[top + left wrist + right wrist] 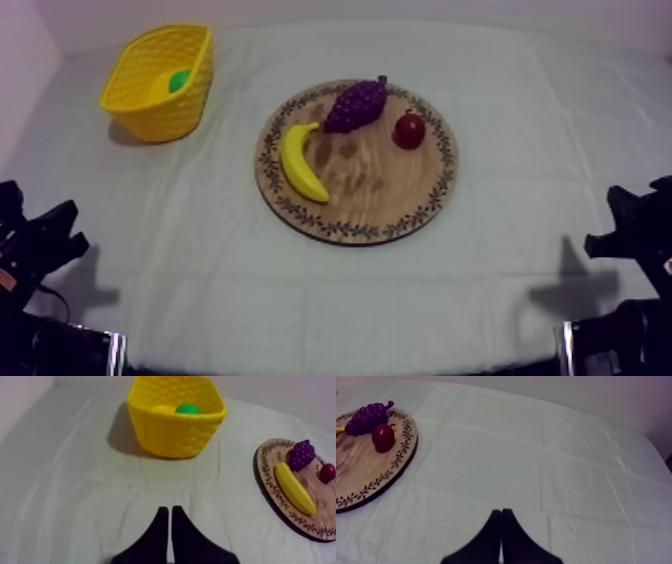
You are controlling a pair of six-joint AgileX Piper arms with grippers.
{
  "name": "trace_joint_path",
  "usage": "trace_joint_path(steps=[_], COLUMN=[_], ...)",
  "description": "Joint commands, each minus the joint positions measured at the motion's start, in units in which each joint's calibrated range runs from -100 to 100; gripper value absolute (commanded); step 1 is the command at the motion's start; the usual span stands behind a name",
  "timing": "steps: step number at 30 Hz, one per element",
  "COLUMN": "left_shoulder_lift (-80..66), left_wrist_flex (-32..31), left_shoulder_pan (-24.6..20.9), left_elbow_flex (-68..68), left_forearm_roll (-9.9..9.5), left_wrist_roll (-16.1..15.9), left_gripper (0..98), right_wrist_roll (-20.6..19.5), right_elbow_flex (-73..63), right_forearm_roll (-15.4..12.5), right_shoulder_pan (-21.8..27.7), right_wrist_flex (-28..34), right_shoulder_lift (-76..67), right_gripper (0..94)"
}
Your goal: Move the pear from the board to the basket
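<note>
Grey-white cloth [200, 290] covered the table, creased in faint squares. Round wooden board [385, 205] with patterned rim lay mid-table. On the board: banana [301, 162] along its left side, bunch of grapes [356, 104] at its far edge, small red fruit [408, 130] just right of the grapes and apart from the banana. Yellow basket [160, 112] stood upright well to the left of the board and farther back, not touching it. Pear [179, 81] sat inside the basket, a green patch of it showing over the rim; off the board entirely. Left gripper [170, 510] moved well above bare cloth on the basket side of the board, its two black fingers pressed together in a narrow wedge, nothing between them. Right gripper [501, 512] hung well above bare cloth on the board's opposite side, fingers likewise pressed together, holding nothing. Both grippers well apart from board, basket and fruit
</note>
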Motion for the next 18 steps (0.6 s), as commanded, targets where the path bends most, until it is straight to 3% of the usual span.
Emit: trace_joint_path(steps=[1,7,18], left_shoulder_lift=[-2.65,-3.46,-3.56], left_wrist_flex=[0.00,-4.48,-5.44], left_shoulder_pan=[0.42,1.07,1.16], left_elbow_flex=[0.16,1.61,1.90], left_forearm_roll=[0.01,-0.07,-0.09], left_wrist_roll=[-0.49,1.47,3.06], left_gripper=[0.0,0.0,0.0], right_wrist_roll=[-0.04,-0.03,-0.02], right_elbow_flex=[0.03,0.03,0.03], right_forearm_roll=[-0.01,-0.01,-0.01], right_shoulder_pan=[0.00,0.03,0.00], right_wrist_flex=[-0.02,-0.02,-0.02], right_shoulder_lift=[0.01,0.01,0.01], right_gripper=[0.3,0.3,0.3])
